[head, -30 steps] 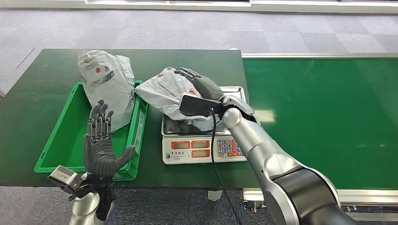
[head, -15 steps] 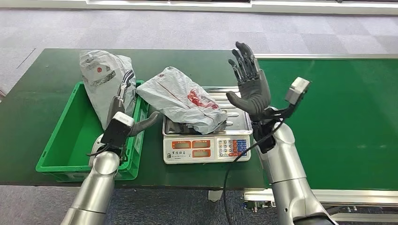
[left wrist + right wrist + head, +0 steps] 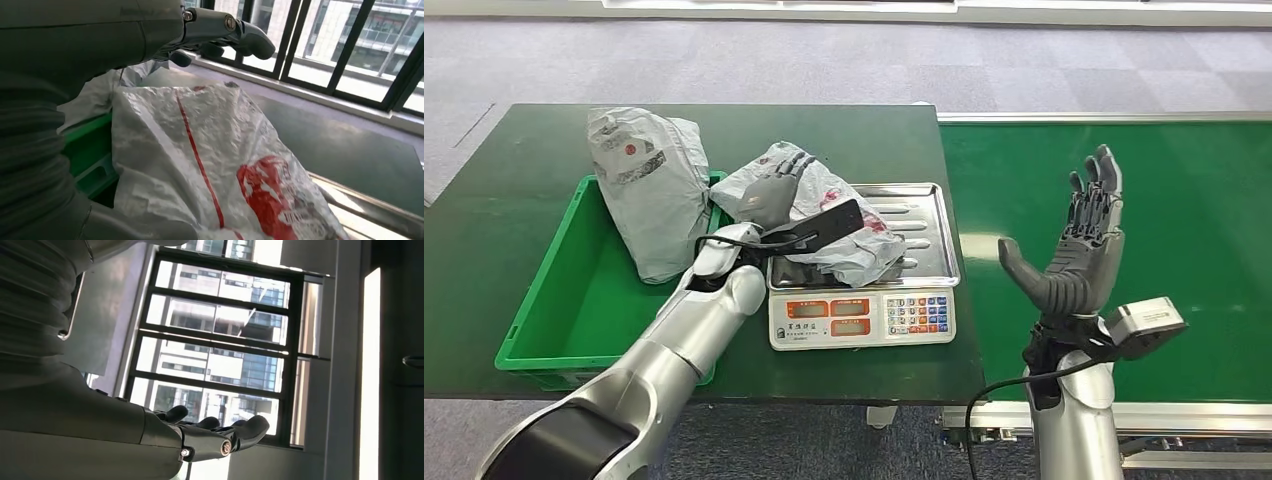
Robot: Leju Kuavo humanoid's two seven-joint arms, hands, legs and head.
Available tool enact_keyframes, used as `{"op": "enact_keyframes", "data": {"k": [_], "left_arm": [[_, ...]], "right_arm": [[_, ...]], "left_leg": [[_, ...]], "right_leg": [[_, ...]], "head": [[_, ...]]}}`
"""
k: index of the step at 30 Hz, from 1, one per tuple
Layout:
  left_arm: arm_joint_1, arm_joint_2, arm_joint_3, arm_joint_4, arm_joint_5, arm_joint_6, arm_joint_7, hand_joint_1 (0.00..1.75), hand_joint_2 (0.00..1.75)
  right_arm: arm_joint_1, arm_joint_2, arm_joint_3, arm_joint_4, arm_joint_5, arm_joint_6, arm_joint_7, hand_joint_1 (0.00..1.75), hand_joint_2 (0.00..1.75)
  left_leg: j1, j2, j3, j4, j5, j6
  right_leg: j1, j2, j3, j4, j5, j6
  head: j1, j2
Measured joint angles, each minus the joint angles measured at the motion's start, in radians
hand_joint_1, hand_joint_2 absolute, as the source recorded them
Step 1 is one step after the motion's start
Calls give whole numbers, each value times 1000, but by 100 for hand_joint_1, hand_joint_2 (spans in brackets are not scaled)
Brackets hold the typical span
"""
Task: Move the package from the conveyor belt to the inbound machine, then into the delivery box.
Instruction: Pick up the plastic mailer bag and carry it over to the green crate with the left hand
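Observation:
A crumpled grey-white package (image 3: 849, 235) with red print lies on the steel tray (image 3: 924, 225) of the scale (image 3: 864, 318). My left hand (image 3: 774, 190) reaches over the package's left end, fingers stretched out above it; whether it touches is unclear. In the left wrist view the fingers (image 3: 220, 27) hover over the package (image 3: 210, 165) without closing on it. My right hand (image 3: 1079, 250) is raised upright over the green conveyor belt (image 3: 1184, 200), fingers spread, holding nothing. The right wrist view has its fingers (image 3: 215, 435) apart against windows.
A green crate (image 3: 554, 310) stands left of the scale, with a second grey package (image 3: 649, 190) leaning on its far right corner. Both stand on a dark green table (image 3: 504, 160). The left wrist's black cable runs along its camera mount, above the package on the scale.
My left arm has swung from the crate's edge to over the package on the scale. My right hand has pulled back from above the scale, rightward over the conveyor belt.

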Motion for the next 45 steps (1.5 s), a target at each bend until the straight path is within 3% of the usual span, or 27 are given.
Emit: {"op": "enact_keyframes", "data": {"k": [6,10,14,25,35,41,45], "left_arm": [[-23,-36,-40,116,-40,-119,91,3,175],[-21,-44,-54,159,-55,-154,114,40,175],[-20,-49,-60,184,-66,-171,125,172,175],[-21,-50,-66,201,-69,-142,121,175,175],[-27,-50,-61,198,-16,-55,33,175,175],[-53,-49,-23,144,44,101,-105,175,175],[-41,-21,20,-21,62,173,-157,175,175]], "right_arm": [[18,29,5,-61,4,3,17,0,175],[15,43,14,-67,2,7,12,0,175],[12,52,19,-70,2,7,12,0,175],[7,73,21,-86,10,4,16,0,175],[9,87,19,-91,30,4,19,0,175],[15,89,2,-91,51,0,20,0,175],[54,89,-31,-94,78,-12,15,0,175]], "left_leg": [[0,0,0,0,0,0],[0,0,0,-1,0,0],[0,0,0,-1,0,0],[0,0,0,-1,0,0],[0,0,0,-1,0,0],[0,0,0,-1,1,0],[0,0,0,-1,0,0]], "right_leg": [[0,0,0,0,0,0],[1,0,0,0,0,0],[0,0,0,0,0,0],[0,0,1,0,0,0],[0,0,1,0,0,0],[0,0,0,0,0,0],[0,0,1,0,0,0]], "head": [[0,0],[0,0],[0,0],[0,0],[0,0],[0,0],[0,0]]}}
